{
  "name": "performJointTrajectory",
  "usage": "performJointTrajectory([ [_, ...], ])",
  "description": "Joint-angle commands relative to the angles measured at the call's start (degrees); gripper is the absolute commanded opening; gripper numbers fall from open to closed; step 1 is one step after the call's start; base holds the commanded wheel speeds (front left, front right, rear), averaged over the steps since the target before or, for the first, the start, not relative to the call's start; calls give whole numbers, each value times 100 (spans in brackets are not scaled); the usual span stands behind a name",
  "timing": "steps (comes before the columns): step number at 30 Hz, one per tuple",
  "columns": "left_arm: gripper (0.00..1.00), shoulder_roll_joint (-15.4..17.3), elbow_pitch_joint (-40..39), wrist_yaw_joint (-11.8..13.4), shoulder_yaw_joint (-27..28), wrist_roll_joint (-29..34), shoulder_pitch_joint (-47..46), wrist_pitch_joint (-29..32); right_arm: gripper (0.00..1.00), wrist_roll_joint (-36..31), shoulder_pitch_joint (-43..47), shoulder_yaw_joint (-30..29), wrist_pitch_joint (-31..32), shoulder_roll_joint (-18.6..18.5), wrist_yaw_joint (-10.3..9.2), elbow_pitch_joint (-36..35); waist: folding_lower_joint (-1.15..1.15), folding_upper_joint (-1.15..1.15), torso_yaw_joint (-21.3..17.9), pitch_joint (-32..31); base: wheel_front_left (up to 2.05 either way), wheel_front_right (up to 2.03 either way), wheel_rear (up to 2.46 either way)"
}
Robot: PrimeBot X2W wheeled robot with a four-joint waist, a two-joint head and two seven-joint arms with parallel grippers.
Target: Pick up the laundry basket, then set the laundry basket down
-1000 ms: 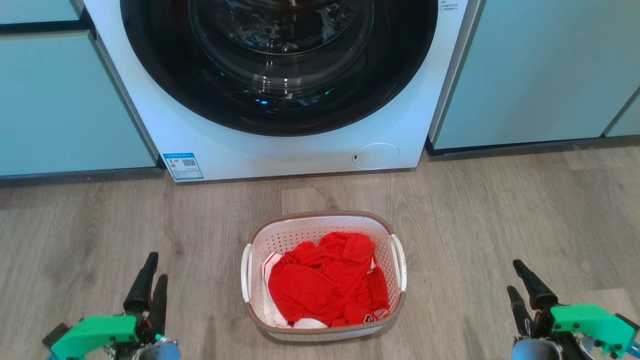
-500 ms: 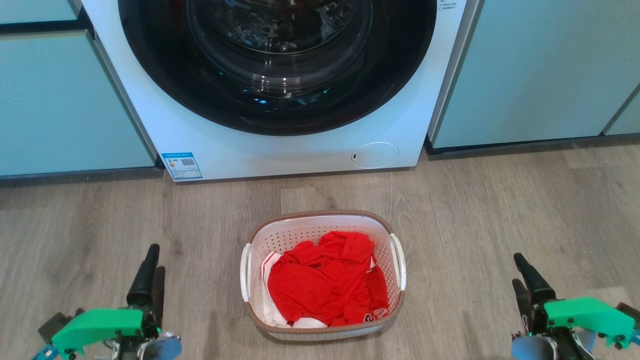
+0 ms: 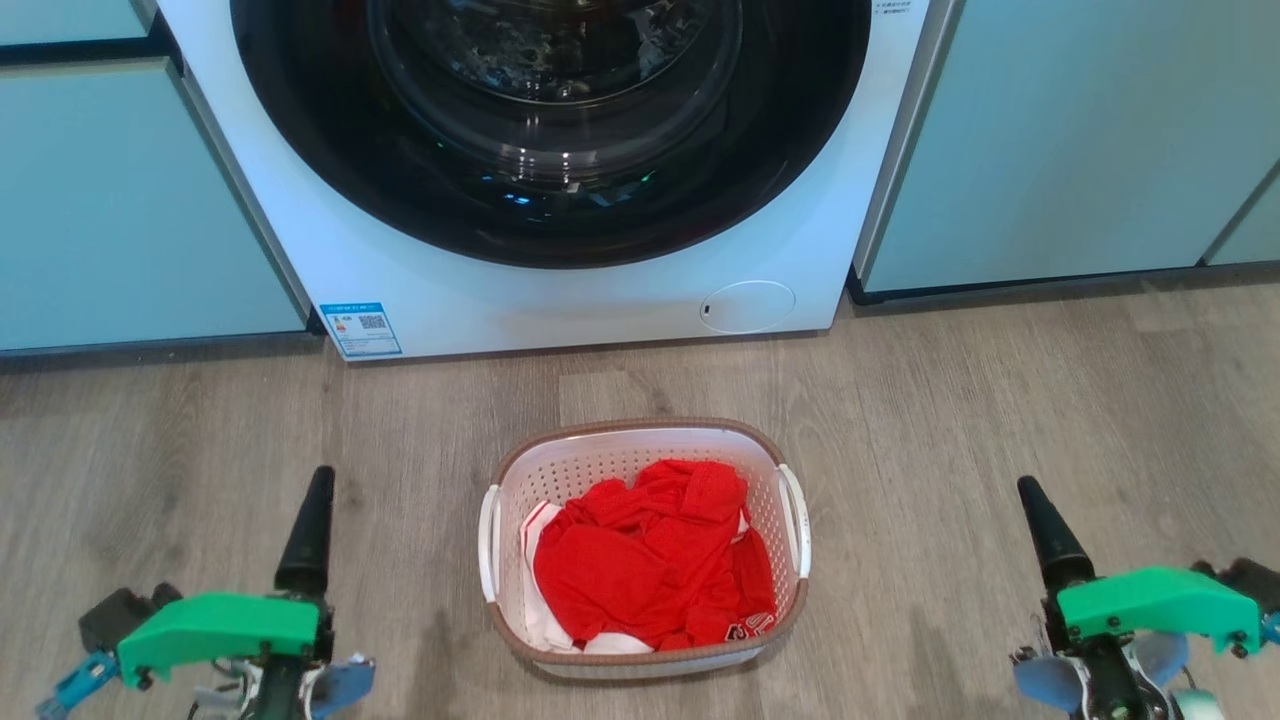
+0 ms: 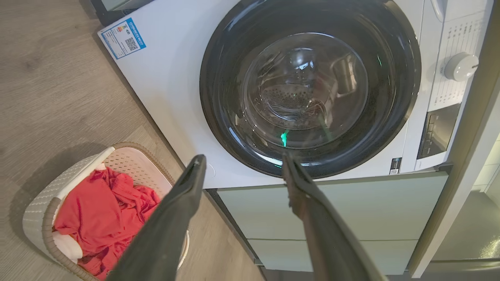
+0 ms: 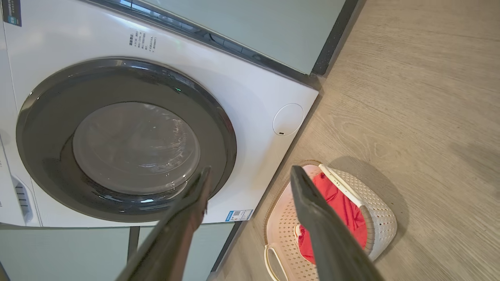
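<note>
Looming washing machine [image 3: 560,300] behind laundry basket [image 3: 600,468]

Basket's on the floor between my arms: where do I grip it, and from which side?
I'd grip the laundry basket by its white side handles: left gripper on the left handle, right gripper on the right handle, each from its own outer side. The handles bow out from the brown rim, and it stands upright.

perforated plastic laundry basket [image 3: 640,465], red cloth [image 3: 650,565], glossy glass door [image 3: 555,90], wood-look floor [image 3: 1000,400]
</note>
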Motion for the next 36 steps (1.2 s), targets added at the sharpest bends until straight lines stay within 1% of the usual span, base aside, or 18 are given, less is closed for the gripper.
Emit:
performJointTrajectory([
  [1,100,66,-281,36,16,242,-303,-71,100,-230,-314,76,-86,-53,-3,-266,0,0,-3,4,0,0,0],
  [3,100,67,-308,57,-8,350,-305,-88,100,-328,-317,94,-102,-54,-3,-292,0,0,-5,6,0,0,0],
  [17,100,78,-577,316,-355,1978,-305,-324,100,-1623,-354,349,-337,-64,-4,-575,0,0,-31,24,0,0,0],
  [36,100,93,-746,560,-604,3550,-203,-643,100,-3110,-400,656,-656,-79,-5,-713,0,0,-82,24,0,0,0],
])
